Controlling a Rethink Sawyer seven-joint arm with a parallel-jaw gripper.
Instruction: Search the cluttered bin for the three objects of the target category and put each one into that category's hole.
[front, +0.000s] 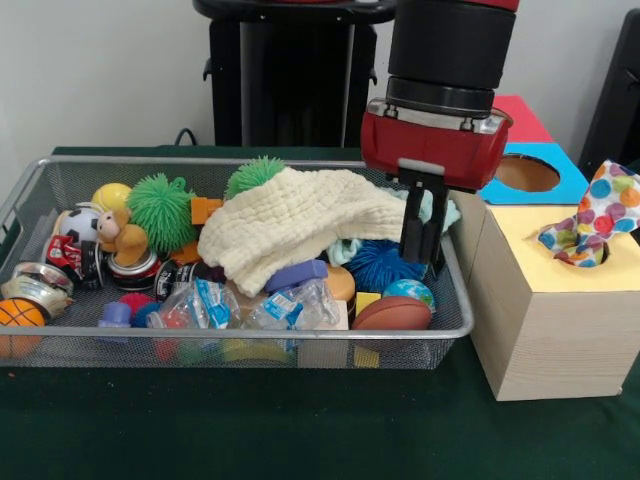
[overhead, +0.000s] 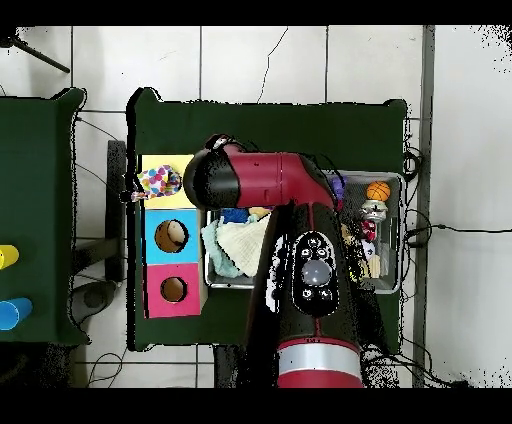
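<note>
- One pincer (front: 424, 250) hangs above the right end of the bin (front: 60, 170), its black fingers close together over the toys; whether they grip anything cannot be told from here.
- Just beside it lies a cream waffle cloth (front: 290, 225), with a mint-green cloth (front: 440, 208) behind the fingers.
- Right of the bin, on the green table (front: 300, 430), a polka-dot cloth (front: 592, 222) sits stuffed partway into the hole (front: 585, 255) of the yellow-topped box (front: 540, 320).
- Behind it stands the blue-topped box (front: 560, 185).

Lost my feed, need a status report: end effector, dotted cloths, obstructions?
End effector above the bin, grip state unclear. One polka-dot cloth stuffed in yellow box's hole. Cream cloth covers the clutter.
</note>
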